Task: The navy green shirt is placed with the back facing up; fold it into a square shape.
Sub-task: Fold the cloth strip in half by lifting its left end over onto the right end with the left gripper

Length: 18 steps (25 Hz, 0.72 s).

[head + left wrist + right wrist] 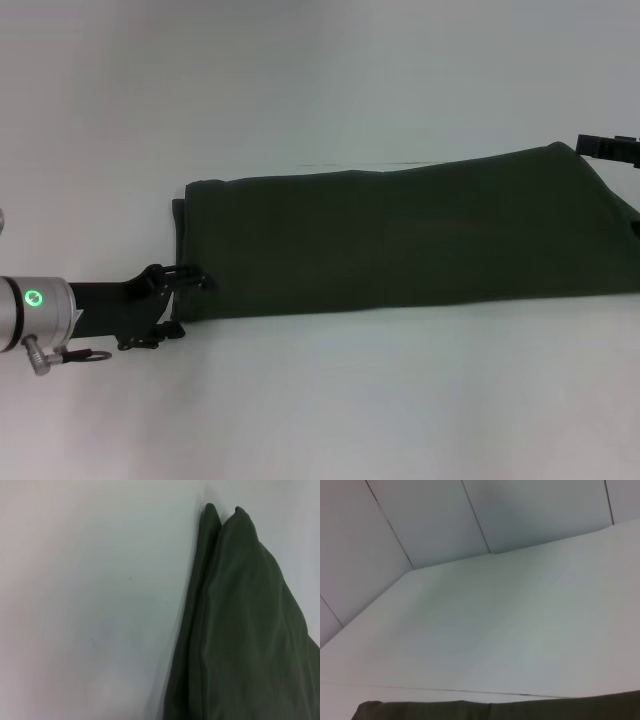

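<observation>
Shirt [400, 235] lies folded into a long band across the white table [300, 400], centre to right. Left gripper [185, 300] sits at its near-left corner, right gripper [610, 148] at its far-right corner; left is not gripping the cloth, grip unclear for right.

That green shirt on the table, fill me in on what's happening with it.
The robot is folding the navy green shirt on the white table. The shirt already lies as a long, narrow band across the table, so it is not yet a square. The left gripper is at the band's left end, near its front corner. The right gripper is at the far right end, by the back corner. The left one is not gripping the cloth, and it's unclear whether the right one is.
</observation>
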{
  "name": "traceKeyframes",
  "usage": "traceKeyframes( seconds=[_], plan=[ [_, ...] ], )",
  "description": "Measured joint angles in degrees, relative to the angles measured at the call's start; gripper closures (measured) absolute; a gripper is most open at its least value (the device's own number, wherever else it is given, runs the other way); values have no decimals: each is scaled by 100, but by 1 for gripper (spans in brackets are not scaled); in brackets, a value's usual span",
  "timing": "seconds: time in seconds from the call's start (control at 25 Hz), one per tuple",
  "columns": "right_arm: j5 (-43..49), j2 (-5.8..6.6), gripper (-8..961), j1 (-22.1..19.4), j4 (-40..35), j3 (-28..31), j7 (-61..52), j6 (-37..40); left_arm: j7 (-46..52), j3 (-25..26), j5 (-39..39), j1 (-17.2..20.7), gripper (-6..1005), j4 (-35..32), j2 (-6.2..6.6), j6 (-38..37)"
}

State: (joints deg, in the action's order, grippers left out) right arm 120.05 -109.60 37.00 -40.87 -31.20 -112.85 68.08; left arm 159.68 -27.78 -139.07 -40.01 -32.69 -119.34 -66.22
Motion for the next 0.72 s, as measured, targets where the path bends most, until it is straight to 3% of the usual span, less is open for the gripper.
traceKeyframes(
  seconds=[0.72],
  plan=[
    [-9, 0, 175, 54, 0, 0, -19, 4, -41, 2, -5, -53, 123, 33, 5, 211]
  ],
)
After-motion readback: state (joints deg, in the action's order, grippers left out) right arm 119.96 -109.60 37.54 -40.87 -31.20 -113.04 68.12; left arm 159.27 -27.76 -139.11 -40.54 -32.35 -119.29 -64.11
